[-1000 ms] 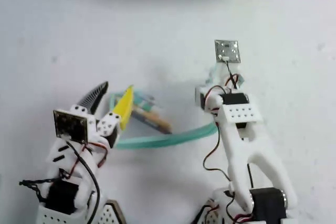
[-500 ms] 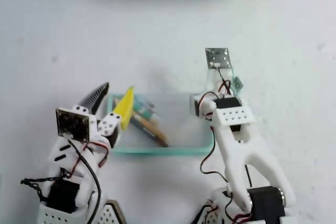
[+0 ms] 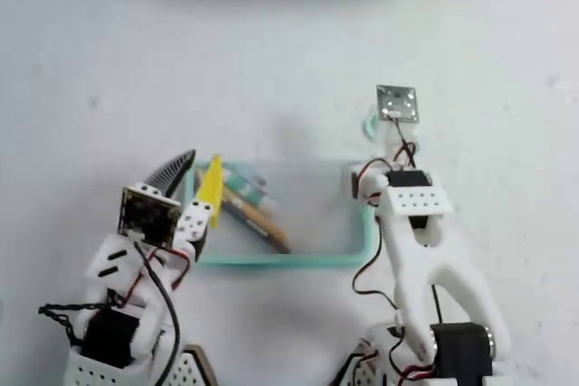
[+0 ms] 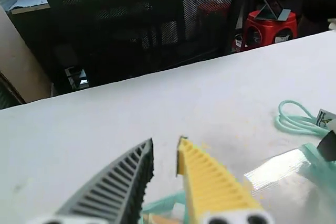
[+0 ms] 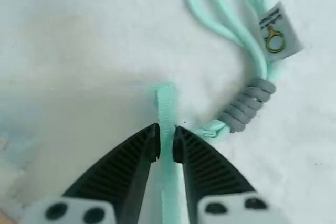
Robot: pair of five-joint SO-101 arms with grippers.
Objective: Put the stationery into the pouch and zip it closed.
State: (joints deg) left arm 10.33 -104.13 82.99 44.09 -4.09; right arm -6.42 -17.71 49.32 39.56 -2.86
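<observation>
At the near edge of the table [image 3: 109, 61], your left gripper [image 3: 200, 159] sits over the left end of the pouch [image 3: 280, 260]. Its grey and yellow fingers stand a little apart and have nothing between them. The left wrist view shows the same gap in the left gripper [image 4: 165, 142]. You cannot tell whether the yellow finger touches the pouch.

The pouch is clear with teal trim. It lies flat between the two arms, closer to the table's near edge than its far one. The stationery [image 3: 253, 210], a few pens or pencils, lies slanted inside its left half. You cannot tell how far the zip is drawn.

At the pouch's right end, your right gripper [image 5: 165, 129] has its black fingers pinched on the teal tab [image 5: 166, 98], which stands up between them.

Just past that end, a mint cord [image 5: 231, 24] lies looped on the table, joined to the pouch and carrying a small grey tag [image 5: 275, 32].

Beyond the far edge stands a red stool [image 4: 265, 27].
</observation>
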